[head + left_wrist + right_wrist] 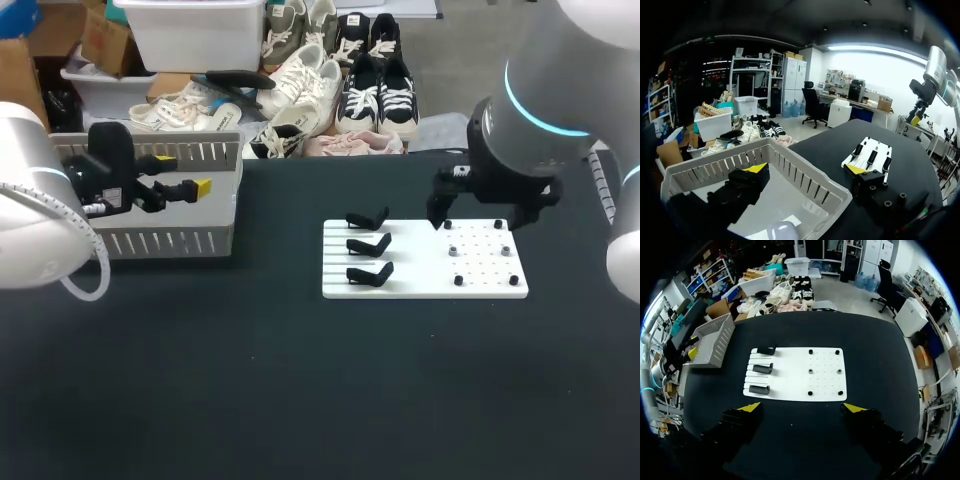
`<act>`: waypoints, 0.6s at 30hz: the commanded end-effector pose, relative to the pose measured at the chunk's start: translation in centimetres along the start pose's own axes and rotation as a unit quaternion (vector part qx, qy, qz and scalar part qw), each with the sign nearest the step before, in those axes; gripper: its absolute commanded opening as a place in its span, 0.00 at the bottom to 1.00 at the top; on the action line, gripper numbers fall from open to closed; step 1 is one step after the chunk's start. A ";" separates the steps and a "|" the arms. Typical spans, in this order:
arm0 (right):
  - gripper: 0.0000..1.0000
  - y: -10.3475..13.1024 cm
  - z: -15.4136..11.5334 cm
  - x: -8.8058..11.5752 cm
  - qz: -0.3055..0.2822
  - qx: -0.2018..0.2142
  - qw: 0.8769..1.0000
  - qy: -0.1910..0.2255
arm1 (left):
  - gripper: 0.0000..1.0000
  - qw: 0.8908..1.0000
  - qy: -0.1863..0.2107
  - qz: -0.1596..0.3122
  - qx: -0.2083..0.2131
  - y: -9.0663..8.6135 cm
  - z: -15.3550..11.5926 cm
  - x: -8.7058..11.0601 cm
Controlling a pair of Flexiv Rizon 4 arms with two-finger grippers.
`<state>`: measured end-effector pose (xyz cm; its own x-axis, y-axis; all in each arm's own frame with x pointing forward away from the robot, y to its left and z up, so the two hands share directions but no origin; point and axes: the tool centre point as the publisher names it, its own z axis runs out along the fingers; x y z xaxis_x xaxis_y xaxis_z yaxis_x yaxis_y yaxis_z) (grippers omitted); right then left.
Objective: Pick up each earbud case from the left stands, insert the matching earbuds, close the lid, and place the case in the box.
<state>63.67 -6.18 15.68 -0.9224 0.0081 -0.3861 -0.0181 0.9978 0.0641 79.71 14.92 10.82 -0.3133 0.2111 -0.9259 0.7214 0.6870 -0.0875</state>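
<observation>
Three black stands point(368, 245) sit in a column on the left part of a white board point(420, 285), all bare. Several small dark pegs point(453, 250) dot the board's right part. My left gripper point(182, 173) hangs open above the grey slatted box point(150, 240). In the left wrist view its fingers point(756, 168) stand wide apart with nothing between them, and a white rounded case point(782, 231) lies on the box point(790, 165) floor below. My right gripper point(803, 407) is open and empty above the board point(795, 382), with the stands point(762, 368) and pegs point(810, 371) ahead of it.
The box point(712, 340) stands at the table's left, the board at centre right. Bare black tabletop point(300, 380) stretches in front of both. Shoes lie beyond the far edge.
</observation>
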 end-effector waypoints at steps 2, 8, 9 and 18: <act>1.00 -0.1 0.0 0.3 0.002 0.000 1.000 -0.005 | 1.00 1.000 -0.013 0.019 -0.021 -2.5 -0.7 -0.7; 1.00 -0.1 0.0 0.3 0.002 0.000 1.000 -0.005 | 1.00 0.998 -0.043 0.029 0.035 -5.8 -0.4 -1.9; 1.00 -0.1 0.0 0.3 0.002 0.000 1.000 -0.005 | 1.00 0.998 -0.049 0.031 0.040 -6.3 -0.4 -2.1; 1.00 -0.1 0.0 0.3 0.002 0.000 1.000 -0.005 | 1.00 0.992 -0.060 0.036 0.107 -10.6 -0.5 -2.4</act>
<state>63.67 -6.19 15.68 -0.9224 0.0081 -0.3862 -0.0181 0.9978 0.0642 73.20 7.21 13.93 -0.1850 0.1585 -0.9699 0.8461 0.5277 -0.0751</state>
